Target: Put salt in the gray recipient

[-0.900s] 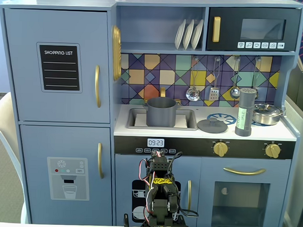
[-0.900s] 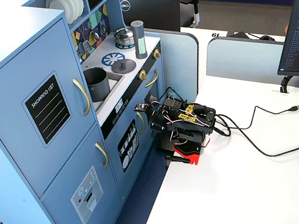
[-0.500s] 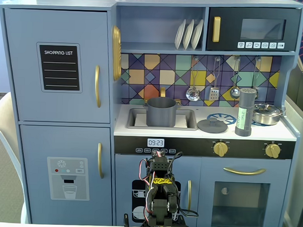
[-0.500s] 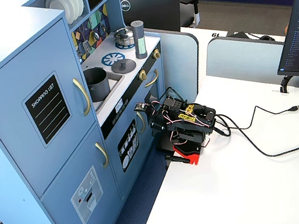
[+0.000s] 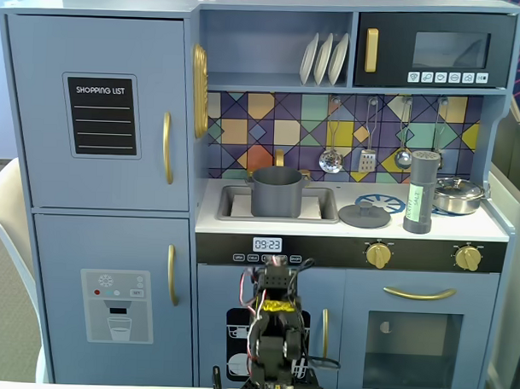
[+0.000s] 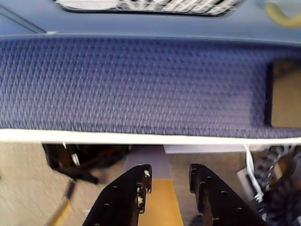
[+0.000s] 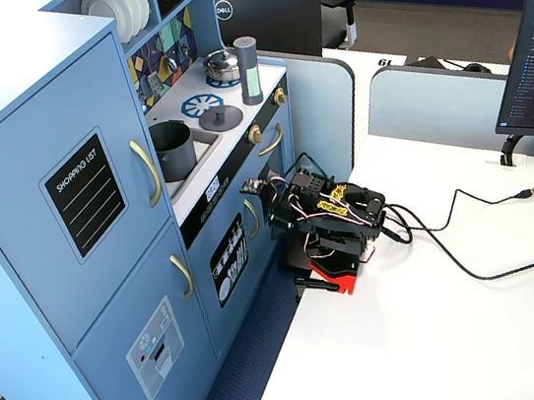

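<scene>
The salt point(image 5: 421, 193) is a tall gray shaker with a pale green label. It stands upright on the toy kitchen's counter, right of the stove ring, and shows near the counter's far end in the other fixed view point(image 7: 249, 70). The gray recipient point(image 5: 277, 192) is a dark pot with side handles, sitting in the sink point(image 7: 173, 151). My arm point(image 5: 272, 331) is folded low on the white table in front of the kitchen point(image 7: 325, 222), far below both. In the wrist view my gripper point(image 6: 170, 172) is open with nothing between its black fingers point(image 6: 136, 188).
A flat gray lid point(image 5: 363, 215) lies between pot and salt. A shiny silver pan point(image 5: 458, 195) sits behind the salt on the right. Utensils point(image 5: 367, 156) hang on the backsplash. Cables point(image 7: 475, 260) run over the white table point(image 7: 445, 334). Blue carpet point(image 6: 141, 80) lies beyond the table edge.
The arm's upper joint has lifted a little from its folded rest pose. Salt, pot and lid have not moved.
</scene>
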